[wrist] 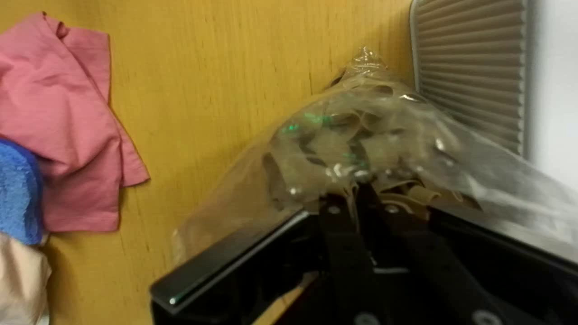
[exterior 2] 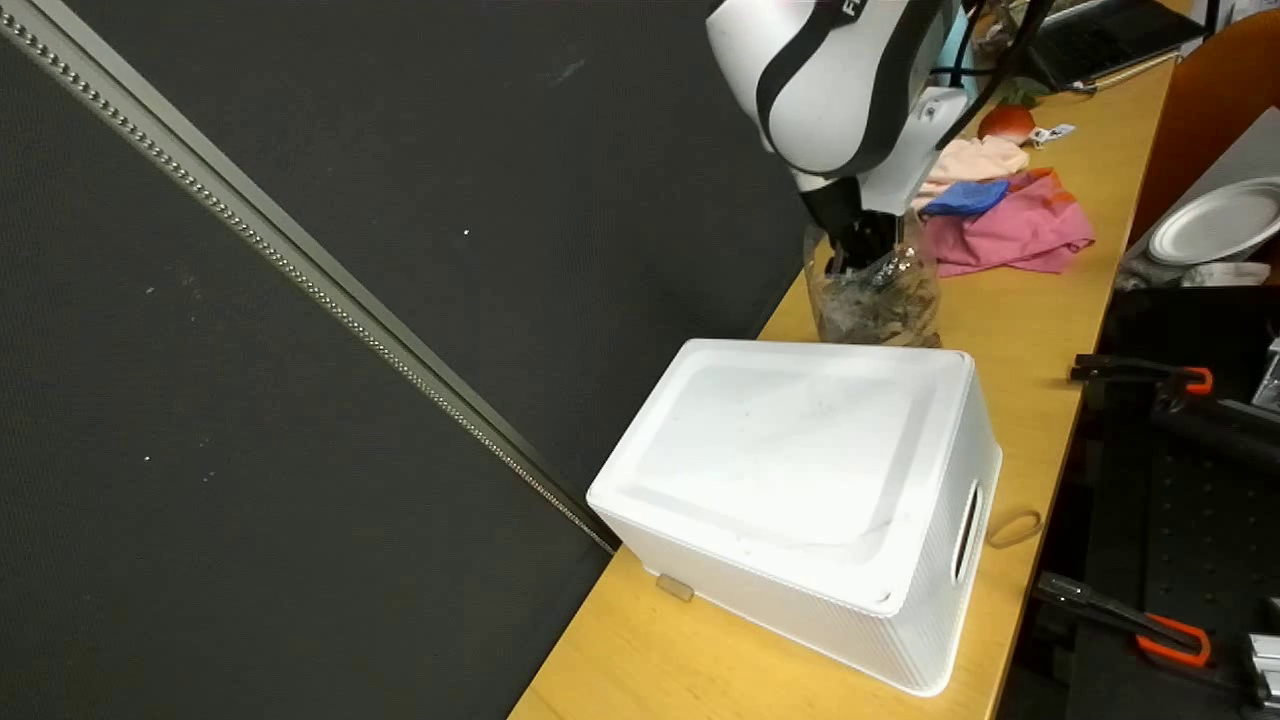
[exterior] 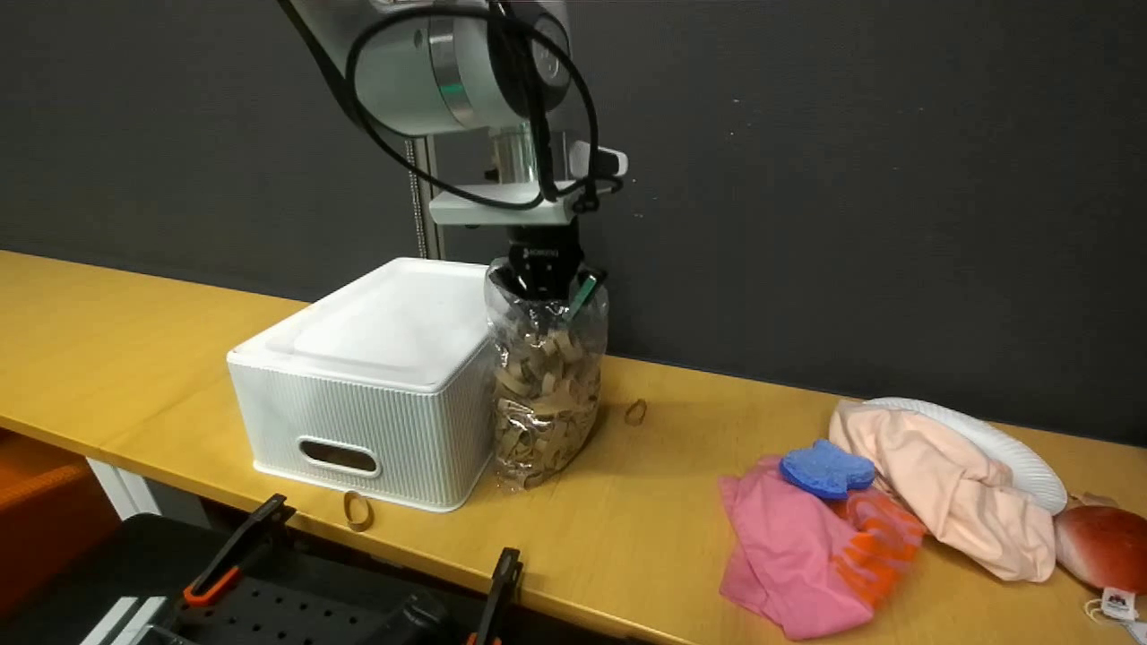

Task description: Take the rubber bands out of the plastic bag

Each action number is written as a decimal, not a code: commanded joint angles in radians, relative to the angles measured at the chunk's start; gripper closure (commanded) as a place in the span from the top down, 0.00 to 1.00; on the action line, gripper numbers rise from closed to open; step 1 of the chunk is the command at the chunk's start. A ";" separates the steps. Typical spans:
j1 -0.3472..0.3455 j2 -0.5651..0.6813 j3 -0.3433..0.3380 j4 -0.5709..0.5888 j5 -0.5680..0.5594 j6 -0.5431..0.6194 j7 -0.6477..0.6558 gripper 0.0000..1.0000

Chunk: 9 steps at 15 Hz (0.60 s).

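Observation:
A clear plastic bag point(exterior: 595, 336) full of tan rubber bands point(exterior: 548, 399) stands upright on the table, close beside a white box. It shows in both exterior views point(exterior 2: 885, 305). My gripper point(exterior: 543, 294) points down into the bag's open top, with the plastic around its fingers. In the wrist view the fingertips point(wrist: 356, 203) are close together among the bands, with a thin tan strip, apparently one band, pinched between them. Plastic and dark shadow partly hide the tips. Loose rubber bands lie outside: one right of the bag point(exterior: 630, 419), one by the front edge point(exterior: 358, 525), one behind the box point(exterior 2: 675, 588).
The white lidded box point(exterior: 358, 421) stands right against the bag's side. A dark wall point(exterior: 806, 179) rises behind the table. Pink cloth point(exterior: 789, 555), a blue sponge point(exterior: 826, 469), peach cloth point(exterior: 950, 484) and a white plate point(exterior: 1013, 457) lie farther along. Clamps point(exterior: 502, 587) grip the front edge.

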 commanded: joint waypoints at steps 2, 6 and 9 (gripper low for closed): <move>0.005 -0.143 -0.004 -0.011 -0.054 -0.049 0.023 0.03; -0.002 -0.214 0.004 0.000 -0.051 -0.056 0.019 0.03; 0.001 -0.266 0.016 0.012 -0.023 -0.105 0.009 0.03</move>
